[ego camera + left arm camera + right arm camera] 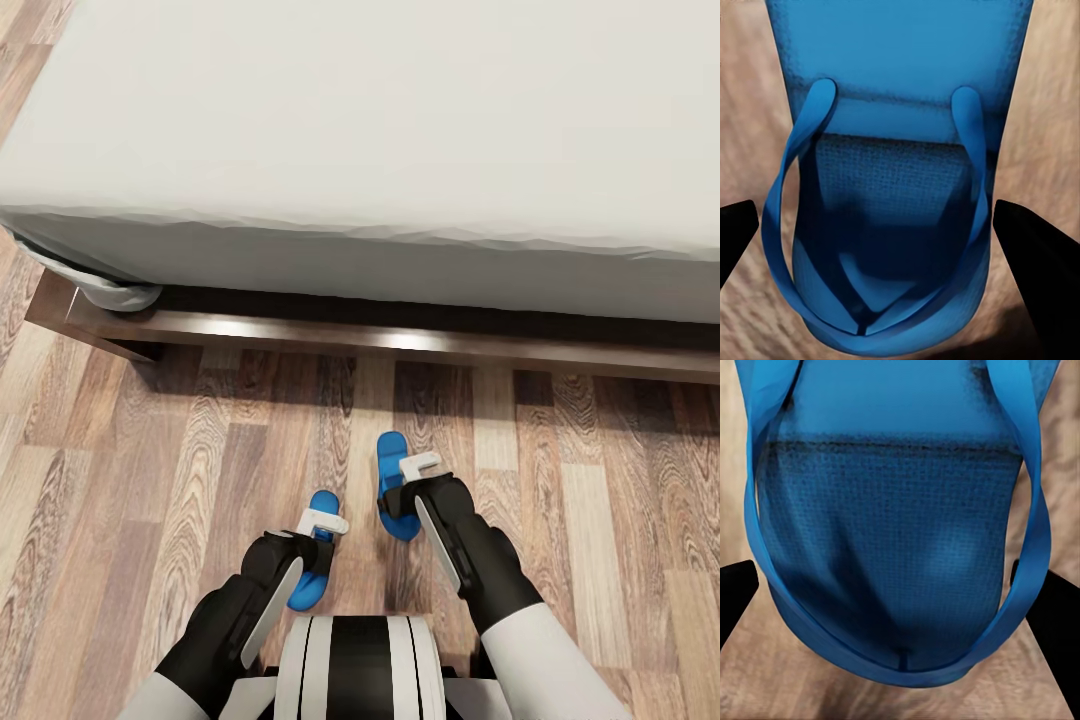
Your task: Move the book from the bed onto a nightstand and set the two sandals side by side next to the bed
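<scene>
While tools [322, 528] straddle sandals [392, 480], no lettering legible

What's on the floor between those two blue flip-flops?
Nothing: in the head view, only bare wood-plank floor separates the left sandal from the right sandal.

My left gripper [322, 522] and wrist cover most of the left sandal [309, 585], so I see just its two ends from the head view. My right gripper [420, 466] hides the middle of the right sandal [392, 470]. In both wrist views the sandal's heel end [900, 45] runs past the picture's edge, and my fingertips [1050, 622] show only as black corners. The bed [400, 120] is cut off on three sides. Whether my fingers touch the straps, I cannot tell.
</scene>
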Robot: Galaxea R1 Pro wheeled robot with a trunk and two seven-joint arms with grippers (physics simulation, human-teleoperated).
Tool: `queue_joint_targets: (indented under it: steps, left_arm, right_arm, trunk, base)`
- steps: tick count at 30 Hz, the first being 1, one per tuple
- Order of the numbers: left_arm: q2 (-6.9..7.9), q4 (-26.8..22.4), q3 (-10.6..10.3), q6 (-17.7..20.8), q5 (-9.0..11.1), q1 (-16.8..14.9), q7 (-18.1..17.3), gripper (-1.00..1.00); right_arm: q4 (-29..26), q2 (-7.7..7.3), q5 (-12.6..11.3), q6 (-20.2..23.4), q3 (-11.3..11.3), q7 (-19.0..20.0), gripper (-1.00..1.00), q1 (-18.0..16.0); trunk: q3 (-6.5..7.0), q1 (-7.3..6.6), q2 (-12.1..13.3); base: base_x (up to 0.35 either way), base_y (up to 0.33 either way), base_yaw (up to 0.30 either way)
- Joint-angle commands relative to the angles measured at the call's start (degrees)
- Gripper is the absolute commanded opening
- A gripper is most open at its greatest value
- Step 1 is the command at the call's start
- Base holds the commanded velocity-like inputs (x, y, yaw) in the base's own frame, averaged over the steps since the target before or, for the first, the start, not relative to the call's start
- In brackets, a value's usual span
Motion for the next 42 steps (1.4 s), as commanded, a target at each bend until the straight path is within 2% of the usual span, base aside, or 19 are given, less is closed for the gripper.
queue_joint_targets:
  steps: [1, 6, 13, 21, 34, 35, 42]
  left_arm:
    - [0.02, -0.05, -0.07, 0.18, 0.6, -0.03, 0.55, -1.0]
    - [0.04, -0.13, -0.08, 0.19, 0.6, -0.04, 0.55, -1.0]
    - [0.01, -0.15, -0.09, 0.19, 0.61, -0.02, 0.55, -1.0]
    - [0.01, -0.2, -0.13, 0.19, 0.61, -0.02, 0.55, -1.0]
    - [-0.01, -0.32, -0.15, 0.19, 0.61, -0.04, 0.55, -1.0]
    - [-0.01, -0.32, -0.15, 0.19, 0.61, -0.04, 0.55, -1.0]
    - [-0.01, -0.33, -0.15, 0.19, 0.61, -0.03, 0.55, -1.0]
  right_arm:
    - [-0.05, 0.01, 0.35, 0.27, 0.07, 0.04, -1.0, -0.05]
    - [-0.08, 0.07, 0.08, 0.27, 0.07, 0.0, -1.0, -0.64]
    - [-0.09, 0.06, -2.5, 0.26, 0.07, -0.21, -1.0, -1.65]
    - [-0.09, 0.13, -4.06, 0.26, 0.07, -1.09, -1.0, -2.1]
    - [0.0, 0.44, -4.64, 0.26, 0.15, -1.32, -1.0, -2.48]
    - [0.0, 0.44, -4.65, 0.26, 0.15, -1.33, 1.0, -2.49]
    - [0.44, 0.45, -4.67, 0.26, 0.15, -1.41, 1.0, -2.55]
  trunk:
    - [-0.03, -0.01, -0.01]
    - [-0.03, -0.01, -0.01]
    - [-0.03, -0.01, -0.01]
    - [-0.03, -0.01, -0.01]
    - [-0.03, -0.01, -0.01]
    - [-0.03, -0.01, -0.01]
    - [-0.03, -0.01, -0.01]
  base:
    - [0.0, 0.0, 0.0]
    - [0.0, 0.0, 0.0]
    - [0.0, 0.0, 0.0]
    - [0.0, 0.0, 0.0]
    - [0.0, 0.0, 0.0]
    - [0.0, 0.0, 0.0]
    - [0.0, 0.0, 0.0]
